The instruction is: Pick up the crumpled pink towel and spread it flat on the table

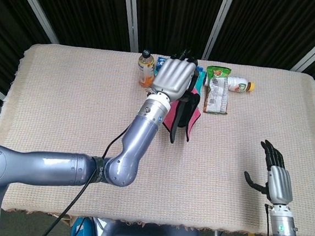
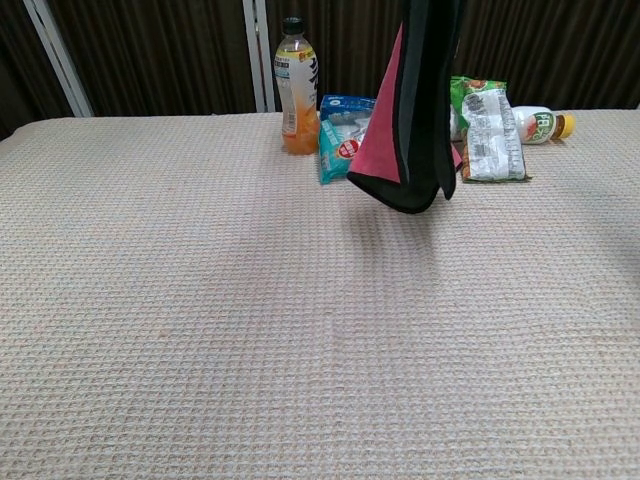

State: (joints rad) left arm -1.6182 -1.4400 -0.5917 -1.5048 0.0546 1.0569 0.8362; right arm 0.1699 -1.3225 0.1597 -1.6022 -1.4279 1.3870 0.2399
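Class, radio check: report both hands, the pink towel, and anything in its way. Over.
Left hand holds the pink black-edged towel, hanging clear of the beige woven tablecloth. Right hand open, moving. Orange drink bottle and snack packets behind it.

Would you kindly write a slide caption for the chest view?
Pink towel hangs folded, clear of the table, with an orange drink bottle and snack packets behind.
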